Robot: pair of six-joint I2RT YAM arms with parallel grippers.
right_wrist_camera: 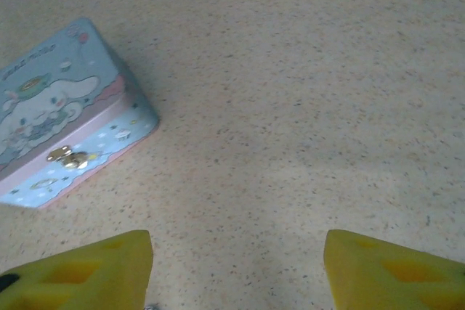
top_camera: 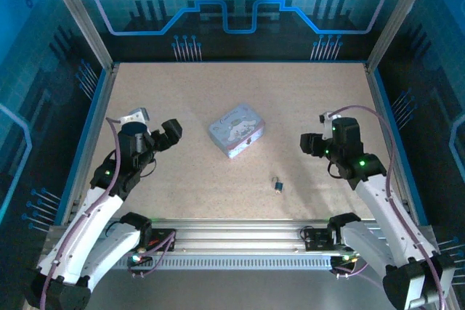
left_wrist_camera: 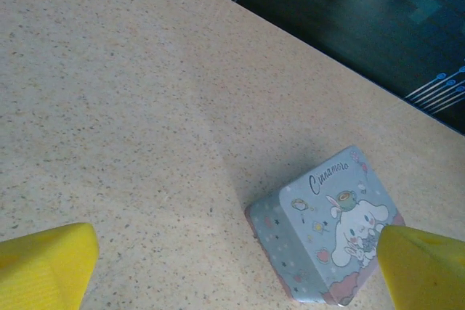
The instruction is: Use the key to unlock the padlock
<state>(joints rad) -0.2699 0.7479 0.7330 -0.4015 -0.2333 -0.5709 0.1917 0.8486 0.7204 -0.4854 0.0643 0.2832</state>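
Note:
The small dark padlock (top_camera: 278, 185) lies on the speckled table (top_camera: 320, 107) near the front edge, its silvery shackle pointing away. The key is too small to tell apart from it. My left gripper (top_camera: 173, 132) hovers to the left of a pale tin, open and holding nothing. In the left wrist view its yellow fingertips (left_wrist_camera: 45, 266) stand wide apart around bare table, so the left gripper (left_wrist_camera: 232, 281) is open. My right gripper (top_camera: 311, 143) hangs up and to the right of the padlock. In its wrist view the right gripper (right_wrist_camera: 240, 274) is open over bare table.
A pale lilac-grey tin with a cartoon lid (top_camera: 236, 130) sits mid-table between the arms; the same tin (left_wrist_camera: 327, 226) lies by the left gripper's right finger, and the right wrist view shows its clasp side. Blue walls (top_camera: 94, 128) border the table.

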